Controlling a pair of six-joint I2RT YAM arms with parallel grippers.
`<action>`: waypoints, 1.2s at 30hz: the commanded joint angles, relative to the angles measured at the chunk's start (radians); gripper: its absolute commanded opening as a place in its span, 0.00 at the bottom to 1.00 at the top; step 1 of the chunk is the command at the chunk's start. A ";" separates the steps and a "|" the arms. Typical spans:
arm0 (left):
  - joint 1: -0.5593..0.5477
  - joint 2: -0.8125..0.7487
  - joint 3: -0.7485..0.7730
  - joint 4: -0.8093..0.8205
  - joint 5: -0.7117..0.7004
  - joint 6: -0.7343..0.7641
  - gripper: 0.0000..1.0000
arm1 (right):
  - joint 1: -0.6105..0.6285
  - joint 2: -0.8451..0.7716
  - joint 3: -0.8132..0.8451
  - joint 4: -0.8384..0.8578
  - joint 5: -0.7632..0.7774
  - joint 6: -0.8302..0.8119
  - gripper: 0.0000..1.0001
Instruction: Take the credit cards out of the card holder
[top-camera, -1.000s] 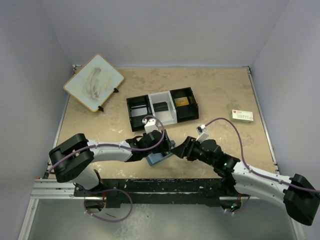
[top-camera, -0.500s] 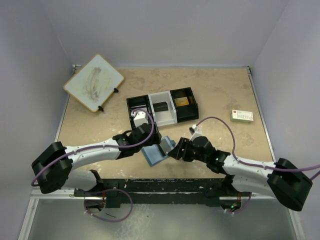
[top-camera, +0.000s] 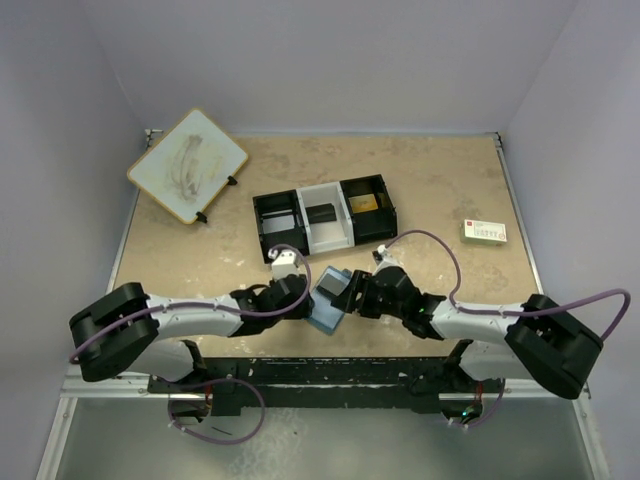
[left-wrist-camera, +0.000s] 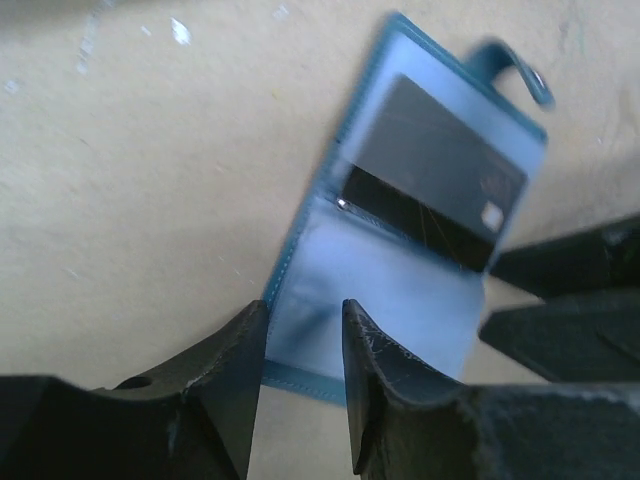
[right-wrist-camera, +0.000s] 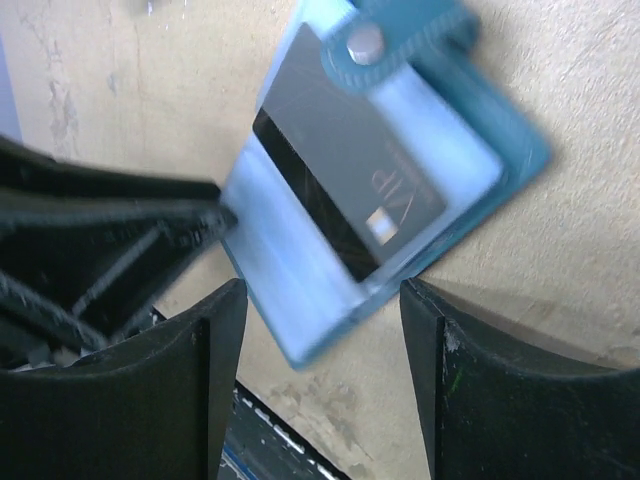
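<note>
One dark card (left-wrist-camera: 430, 185) sits tucked in the open card holder (top-camera: 328, 298), which is between the two claws near the tabletop's (top-camera: 450, 190) near edge. The left claw (left-wrist-camera: 302, 330) has its jaws narrowed about the holder's near flap; whether they truly pinch it I cannot tell. The right claw (right-wrist-camera: 322, 300) stands spread over the card side, gripping nothing. The risk is that a loose left hold lets the holder slide along with the card, or that the right jaws nip pocket and card together.

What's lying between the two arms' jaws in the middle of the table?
The opened blue card holder, a dark card tucked inside; the top view shows it.
</note>
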 joint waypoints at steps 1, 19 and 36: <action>-0.118 -0.003 -0.043 -0.005 0.008 -0.098 0.32 | -0.017 0.035 0.035 0.022 0.007 -0.028 0.65; -0.407 0.217 0.093 0.076 -0.125 -0.250 0.24 | -0.030 -0.238 0.093 -0.310 0.174 -0.098 0.65; -0.434 0.023 0.033 -0.039 -0.253 -0.255 0.24 | -0.030 -0.051 -0.090 0.153 -0.070 0.067 0.57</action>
